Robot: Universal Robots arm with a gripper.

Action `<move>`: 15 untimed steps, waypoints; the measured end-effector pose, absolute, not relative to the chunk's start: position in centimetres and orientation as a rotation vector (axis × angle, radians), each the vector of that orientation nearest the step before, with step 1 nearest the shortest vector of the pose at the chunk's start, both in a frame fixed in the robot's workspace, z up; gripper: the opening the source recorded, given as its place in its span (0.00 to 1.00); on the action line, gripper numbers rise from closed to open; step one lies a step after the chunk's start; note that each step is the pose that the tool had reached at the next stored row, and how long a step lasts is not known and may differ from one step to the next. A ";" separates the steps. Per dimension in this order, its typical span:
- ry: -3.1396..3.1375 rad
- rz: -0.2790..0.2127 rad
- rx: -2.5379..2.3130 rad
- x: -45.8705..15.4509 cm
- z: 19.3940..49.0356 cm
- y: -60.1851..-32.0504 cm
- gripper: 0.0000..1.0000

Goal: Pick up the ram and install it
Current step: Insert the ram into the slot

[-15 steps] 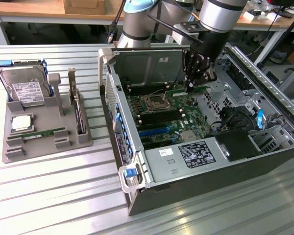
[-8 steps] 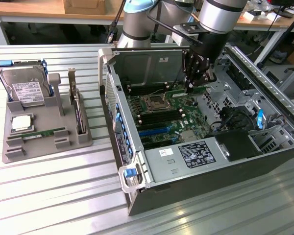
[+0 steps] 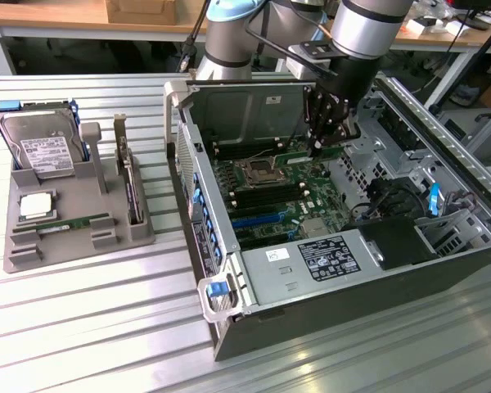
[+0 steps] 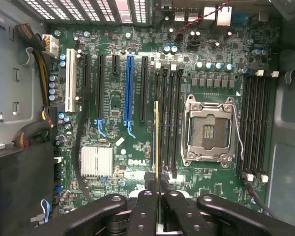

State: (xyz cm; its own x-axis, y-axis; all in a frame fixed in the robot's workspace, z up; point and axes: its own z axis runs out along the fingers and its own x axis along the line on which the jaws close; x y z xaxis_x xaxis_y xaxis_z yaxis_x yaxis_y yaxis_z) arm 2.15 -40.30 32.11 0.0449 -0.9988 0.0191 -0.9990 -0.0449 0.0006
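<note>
The end effector (image 4: 157, 189) is clenched on the ram (image 4: 157, 137), a thin green stick seen edge-on with a yellowish edge, held upright over the black memory slots (image 4: 168, 123) beside the empty silver socket (image 4: 208, 130). Farther off stand blue (image 4: 129, 83) and white (image 4: 71, 78) expansion slots on the motherboard (image 4: 211, 54).
</note>
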 end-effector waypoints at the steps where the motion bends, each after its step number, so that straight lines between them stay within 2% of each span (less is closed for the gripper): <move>1: -2.162 0.021 2.261 2.2 32.1 -40.3 0.12; 15: -2.161 0.021 2.261 2.2 31.7 -40.3 0.12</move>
